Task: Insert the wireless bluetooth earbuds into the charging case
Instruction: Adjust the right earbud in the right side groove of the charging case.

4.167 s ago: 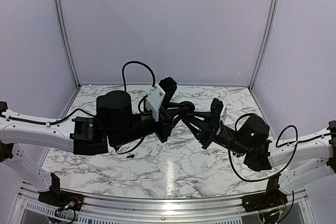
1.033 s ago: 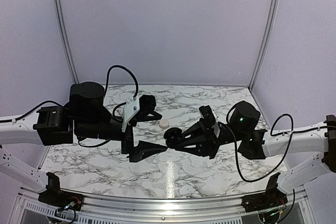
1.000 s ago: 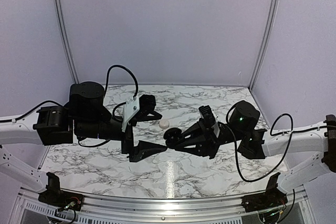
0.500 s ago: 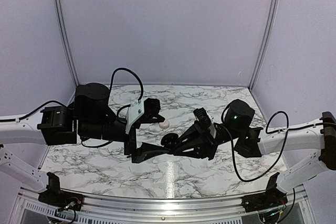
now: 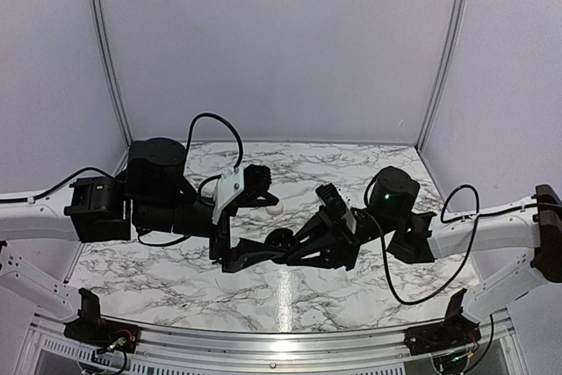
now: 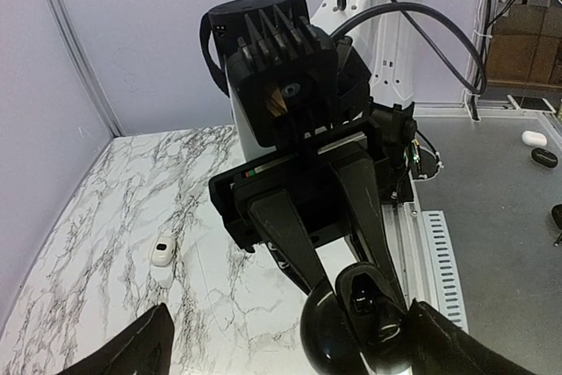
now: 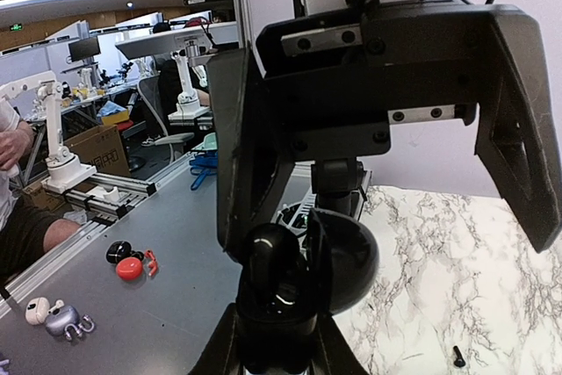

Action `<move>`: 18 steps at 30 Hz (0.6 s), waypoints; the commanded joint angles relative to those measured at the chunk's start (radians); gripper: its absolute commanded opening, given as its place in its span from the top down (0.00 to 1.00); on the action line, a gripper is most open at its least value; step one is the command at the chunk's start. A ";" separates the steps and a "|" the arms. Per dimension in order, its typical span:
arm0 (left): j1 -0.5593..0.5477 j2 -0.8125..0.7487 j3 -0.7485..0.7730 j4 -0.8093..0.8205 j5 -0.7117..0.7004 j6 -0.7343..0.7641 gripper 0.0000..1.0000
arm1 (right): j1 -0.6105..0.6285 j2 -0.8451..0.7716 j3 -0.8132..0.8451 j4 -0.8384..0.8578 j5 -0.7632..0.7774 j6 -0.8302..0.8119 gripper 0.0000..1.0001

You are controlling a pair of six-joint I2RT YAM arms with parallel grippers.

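My right gripper (image 5: 287,246) (image 7: 279,342) is shut on the charging case, a black round clamshell (image 7: 290,292) (image 6: 347,335), held above the marble with its hinged lid open. Its inside is dark, and I cannot tell what sits in it. My left gripper (image 5: 274,226) (image 6: 290,307) is open, one finger on each side of that clamshell with one tip against it. A small cream-white pebble lies on the table beside the left gripper's far finger. One earbud (image 7: 459,357), a tiny black stub, lies on the marble.
A small white piece with a dark spot (image 6: 162,251) lies on the marble beyond my left finger. The table's near aluminium rail (image 6: 432,248) runs behind the right arm. Booth walls (image 5: 281,41) close the back and sides.
The right gripper has carried the black clamshell left and nearer. The left gripper has moved a little left, and its open fingers now flank the clamshell.
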 commanded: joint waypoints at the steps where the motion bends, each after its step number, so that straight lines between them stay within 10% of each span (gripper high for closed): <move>1: 0.003 0.016 0.036 -0.010 0.014 0.013 0.06 | 0.016 0.008 0.045 -0.008 -0.018 -0.012 1.00; 18: 0.003 0.072 0.060 0.018 0.014 -0.014 0.08 | 0.042 0.017 0.069 -0.053 -0.007 -0.046 1.00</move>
